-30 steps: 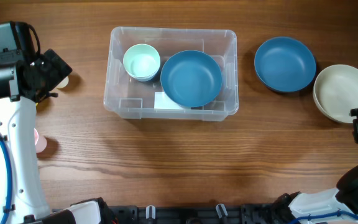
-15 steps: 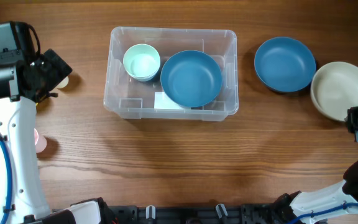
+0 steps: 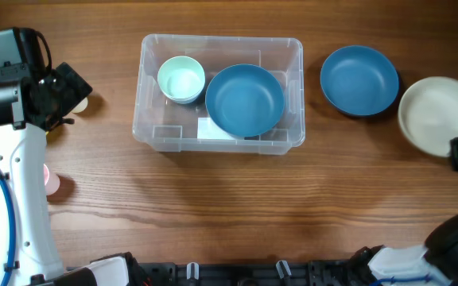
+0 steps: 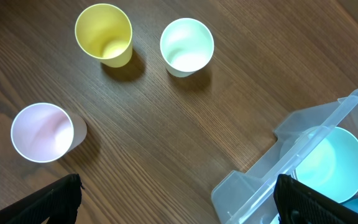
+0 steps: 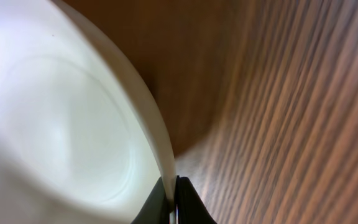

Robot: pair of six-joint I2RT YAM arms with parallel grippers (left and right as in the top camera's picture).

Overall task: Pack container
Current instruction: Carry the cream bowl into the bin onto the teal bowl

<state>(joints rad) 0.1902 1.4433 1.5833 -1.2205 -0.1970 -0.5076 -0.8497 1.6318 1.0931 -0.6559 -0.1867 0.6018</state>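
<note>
Two bowls sit in your container (image 3: 221,39): a small mint bowl (image 3: 181,79) toward its upper-left corner in the overhead view, and a large blue bowl (image 3: 245,100) filling the right half. You can't tell whether their rims touch. Container is clear plastic, rectangular, with rounded corners and a raised rim. A white label (image 3: 213,129) on its base shows beside the blue bowl. It stands upright on the wooden surface (image 3: 213,214), top-centre in the overhead view.

Right of it and apart lies a second blue bowl (image 3: 359,80), then a cream bowl (image 3: 436,117) near the frame edge.

Your right fingers (image 5: 188,208) are pressed nearly together, pinching the cream bowl's thin rim.

Your left fingers (image 4: 58,199) are spread wide and grip nothing, hanging over the surface left of the container. Under them stand a yellow cup (image 4: 104,34), a mint cup (image 4: 186,46) and a pink cup (image 4: 41,132), all upright and apart from one another.
</note>
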